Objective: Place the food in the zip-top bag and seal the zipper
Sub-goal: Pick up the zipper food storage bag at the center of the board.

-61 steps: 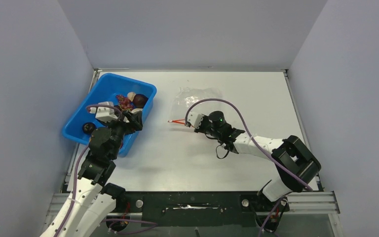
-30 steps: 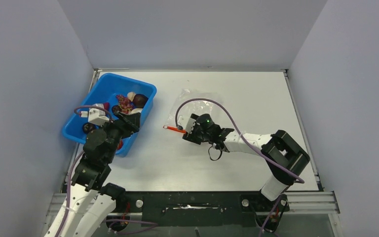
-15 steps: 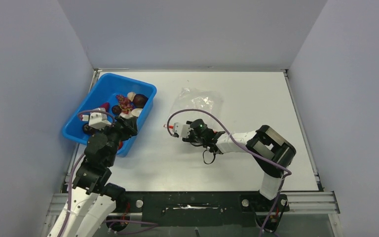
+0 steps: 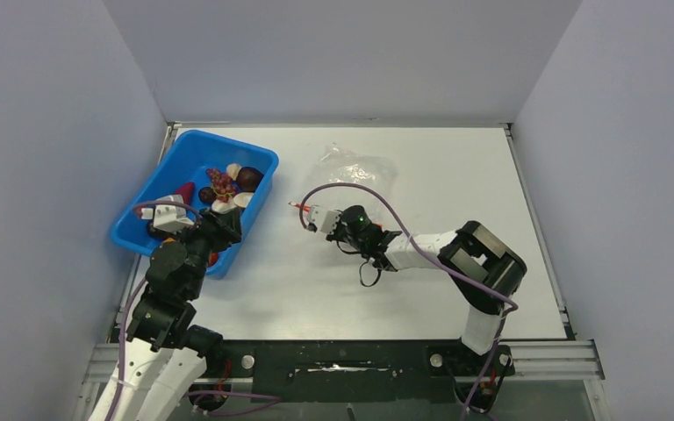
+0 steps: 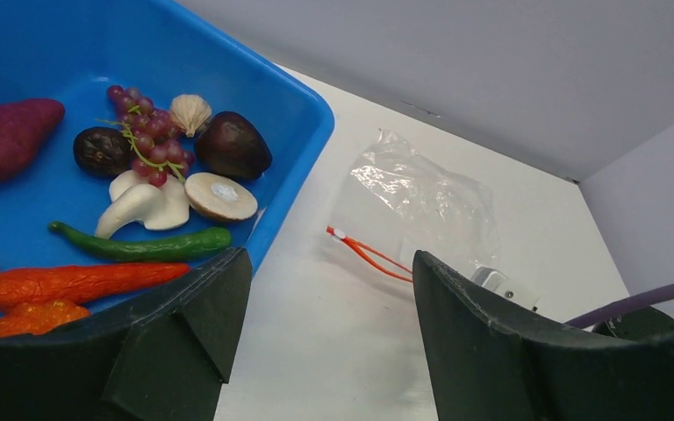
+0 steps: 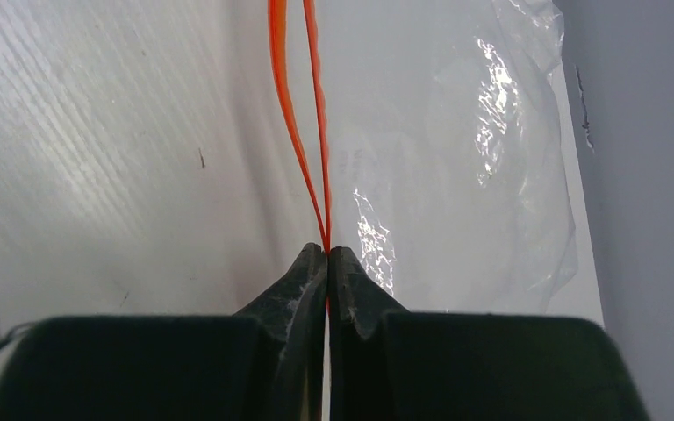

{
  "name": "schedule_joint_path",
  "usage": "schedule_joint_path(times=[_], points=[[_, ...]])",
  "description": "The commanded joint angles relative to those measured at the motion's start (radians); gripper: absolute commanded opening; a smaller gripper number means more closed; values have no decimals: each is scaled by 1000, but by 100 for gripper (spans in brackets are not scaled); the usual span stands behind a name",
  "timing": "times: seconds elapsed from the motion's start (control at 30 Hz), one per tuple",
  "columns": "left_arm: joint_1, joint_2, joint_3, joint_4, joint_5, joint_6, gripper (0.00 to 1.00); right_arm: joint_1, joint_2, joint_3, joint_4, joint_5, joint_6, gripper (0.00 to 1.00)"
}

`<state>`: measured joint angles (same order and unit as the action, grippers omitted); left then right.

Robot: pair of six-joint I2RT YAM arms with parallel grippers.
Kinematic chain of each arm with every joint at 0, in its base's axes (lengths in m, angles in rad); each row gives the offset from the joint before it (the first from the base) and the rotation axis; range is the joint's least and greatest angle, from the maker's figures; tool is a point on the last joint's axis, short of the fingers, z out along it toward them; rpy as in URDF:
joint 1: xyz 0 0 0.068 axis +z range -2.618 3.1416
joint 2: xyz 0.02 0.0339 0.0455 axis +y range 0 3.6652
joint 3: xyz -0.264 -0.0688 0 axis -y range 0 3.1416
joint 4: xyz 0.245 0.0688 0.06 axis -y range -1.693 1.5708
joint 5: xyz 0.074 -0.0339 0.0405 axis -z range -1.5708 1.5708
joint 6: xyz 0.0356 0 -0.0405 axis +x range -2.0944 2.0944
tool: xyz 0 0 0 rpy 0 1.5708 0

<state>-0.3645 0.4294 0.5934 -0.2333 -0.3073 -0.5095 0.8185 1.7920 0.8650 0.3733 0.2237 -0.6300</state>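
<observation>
The food (image 4: pixel 228 185) lies in the blue bin: grapes (image 5: pixel 145 140), a green pepper (image 5: pixel 140 245), an orange carrot (image 5: pixel 79 281), white mushrooms and dark pieces. The clear zip-top bag (image 4: pixel 357 169) lies flat on the white table right of the bin, its red zipper (image 4: pixel 298 207) pointing at the bin. My right gripper (image 6: pixel 327 251) is shut on the zipper (image 6: pixel 295 132), whose two red strips part a little ahead of the fingertips. My left gripper (image 5: pixel 330 263) hangs open and empty over the bin's right side, near its rim, with the zipper (image 5: pixel 369 254) just beyond it.
The blue bin (image 4: pixel 184 151) stands at the far left of the table, against the left wall. Grey walls close in the table on the left, back and right. The right arm's purple cable (image 4: pixel 386 197) loops over the bag.
The right gripper has come down a little and is shut on the zipper. The left gripper has drawn back a little toward the bin's near corner, still open.
</observation>
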Motion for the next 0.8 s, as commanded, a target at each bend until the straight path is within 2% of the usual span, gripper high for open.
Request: schedule_joint_path(times=[0.0, 0.17, 0.3, 0.4, 0.53, 0.77], points=[[5, 5, 14, 15, 49, -70, 66, -15, -85, 49, 87, -33, 164, 0], [6, 48, -1, 24, 133, -190, 61, -16, -172, 19, 98, -81, 372, 0], [5, 117, -3, 50, 195, -280, 60, -9, -236, 22, 35, -144, 527, 0], [4, 168, 2, 80, 264, -336, 60, 12, -298, -15, 49, -189, 621, 0], [4, 218, 21, 103, 334, -383, 60, 29, -367, -63, 88, -184, 737, 0], [4, 275, -67, 251, 408, -440, 60, 35, -400, -97, 120, -138, 865, 0]])
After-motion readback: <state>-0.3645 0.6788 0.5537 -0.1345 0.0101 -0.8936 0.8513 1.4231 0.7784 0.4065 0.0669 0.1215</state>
